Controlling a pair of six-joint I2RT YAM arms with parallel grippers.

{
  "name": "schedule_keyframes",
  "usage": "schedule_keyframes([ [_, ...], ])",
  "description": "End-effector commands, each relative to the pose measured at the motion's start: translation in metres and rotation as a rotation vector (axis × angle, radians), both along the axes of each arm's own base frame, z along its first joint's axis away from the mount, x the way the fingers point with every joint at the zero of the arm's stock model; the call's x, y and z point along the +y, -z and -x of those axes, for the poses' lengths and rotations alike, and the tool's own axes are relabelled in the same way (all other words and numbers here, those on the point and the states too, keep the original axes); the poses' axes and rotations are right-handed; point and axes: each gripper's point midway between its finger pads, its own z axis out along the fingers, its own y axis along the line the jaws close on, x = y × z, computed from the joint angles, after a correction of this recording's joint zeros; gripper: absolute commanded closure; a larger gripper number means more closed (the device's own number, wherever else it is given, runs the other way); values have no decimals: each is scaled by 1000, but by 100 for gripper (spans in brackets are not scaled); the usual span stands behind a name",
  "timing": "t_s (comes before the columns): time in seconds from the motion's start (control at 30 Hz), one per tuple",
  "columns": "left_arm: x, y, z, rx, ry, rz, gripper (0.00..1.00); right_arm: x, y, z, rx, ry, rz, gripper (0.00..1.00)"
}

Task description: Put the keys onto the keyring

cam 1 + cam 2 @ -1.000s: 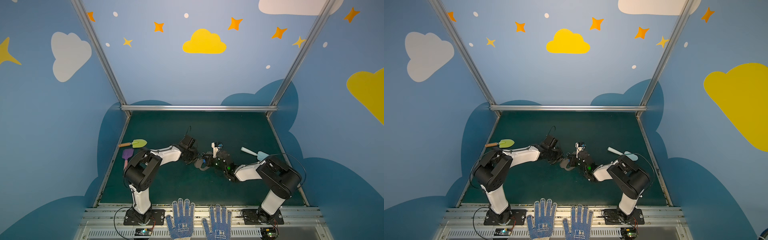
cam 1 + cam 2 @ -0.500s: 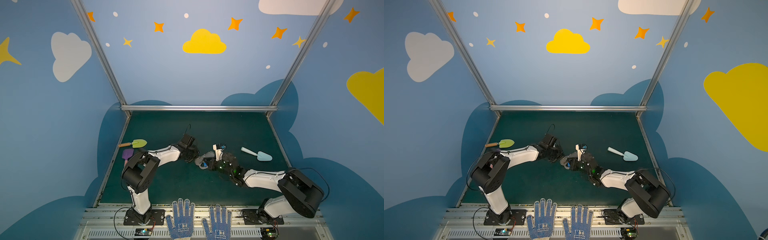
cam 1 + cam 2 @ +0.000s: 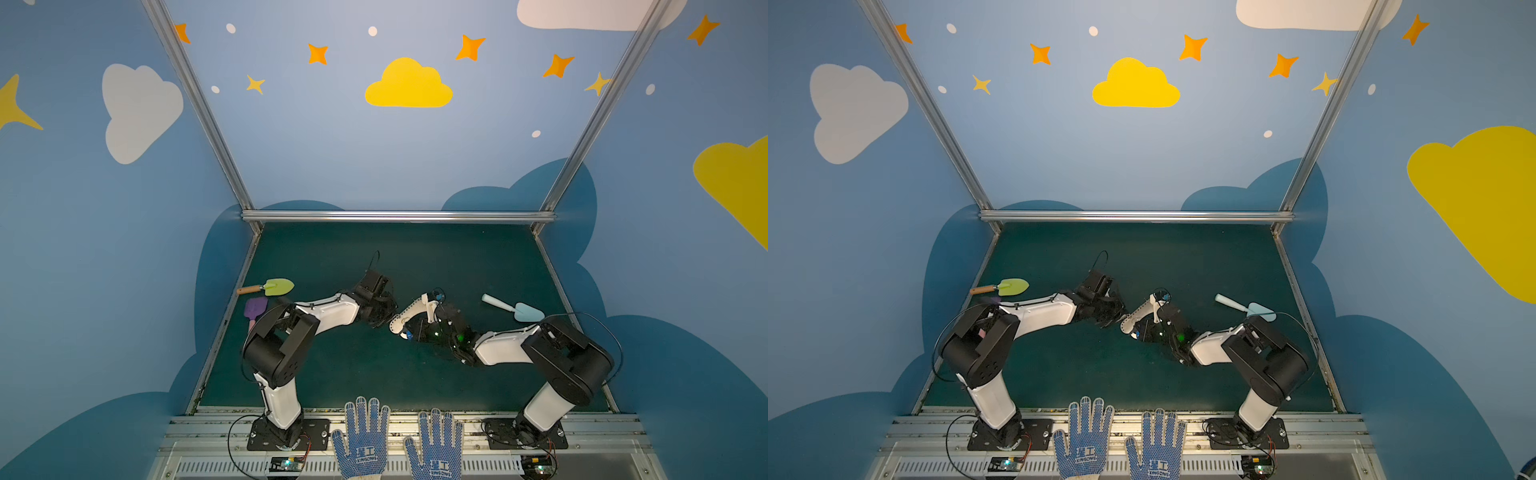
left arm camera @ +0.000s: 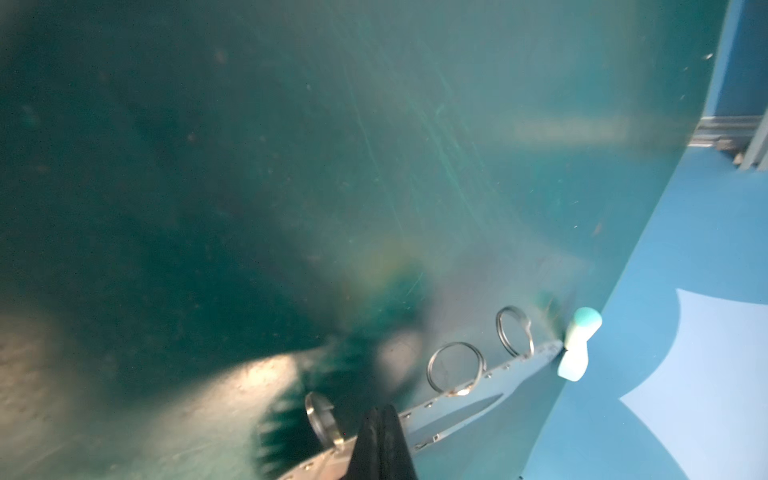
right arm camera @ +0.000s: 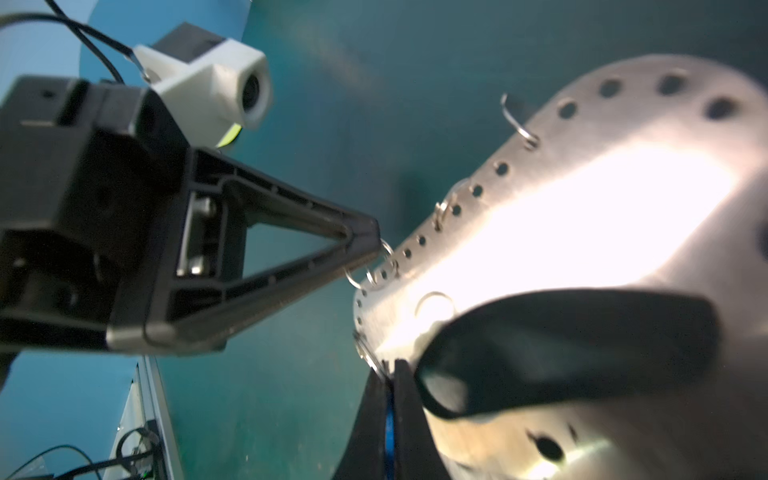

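Observation:
The keyring (image 3: pixel 409 311), a pale metal plate with holes along its curved edge, stands tilted above the mat between both arms in both top views (image 3: pixel 1140 311). My left gripper (image 3: pixel 392 320) is shut at the plate's rim, its tips pinching where a small wire ring (image 5: pixel 380 266) hangs. The left wrist view shows those closed fingers (image 4: pixel 382 415) over the plate's edge (image 4: pixel 478 386), with a few wire rings beside them. My right gripper (image 5: pixel 388 374) is shut on the blue tag (image 5: pixel 389 419) of the keys, pressed against the plate's lower end. The silver key itself is hidden.
A green trowel (image 3: pixel 276 286) and a purple spade (image 3: pixel 255 309) lie at the mat's left edge. A pale blue spade (image 3: pixel 517 309) lies behind the right arm. Two dotted gloves (image 3: pixel 361 436) rest on the front rail. Blue walls close three sides.
The right arm stretched low and outward half a second ago and has folded back up. Both grippers and the keyring stay almost in the same spot.

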Motion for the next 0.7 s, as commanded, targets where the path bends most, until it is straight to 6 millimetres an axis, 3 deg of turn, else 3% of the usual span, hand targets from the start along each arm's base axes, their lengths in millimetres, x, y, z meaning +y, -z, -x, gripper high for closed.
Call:
schedule_keyframes([
  [0.0, -2, -12, -1, -19, 1, 32, 96, 5, -8, -18, -48, 49, -39, 100],
  [0.27, -2, -8, 0, -9, -5, 37, 96, -2, -4, -28, -61, 113, -20, 100],
  [0.67, -1, -2, 1, 12, -16, 38, 96, -18, -13, -37, -100, 223, -39, 100],
])
